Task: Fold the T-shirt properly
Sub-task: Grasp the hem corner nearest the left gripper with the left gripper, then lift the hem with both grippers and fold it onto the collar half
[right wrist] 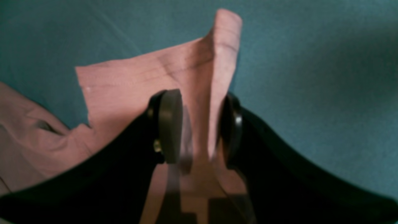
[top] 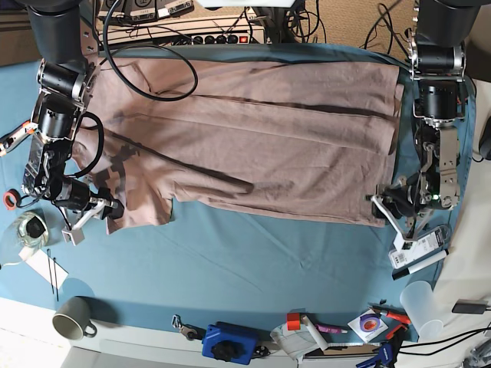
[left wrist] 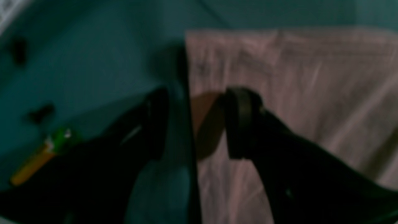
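Near me, my right fingers (right wrist: 199, 130) stand open around a raised fold of the dusty pink cotton T-shirt (top: 253, 146), my left fingers (left wrist: 194, 124) stand open astride its hem, and it lies half folded across the teal-covered table (top: 253, 261).

Left wrist view blurred throughout; T-shirt (left wrist: 295, 93) cut off at right and bottom edges, small dark specks (left wrist: 18, 51) on the cloth unidentifiable.

You see the table (top: 253, 268) under a teal cloth (top: 230, 253); the T-shirt (top: 253, 138), mug (top: 73, 318) and clutter lie on it.
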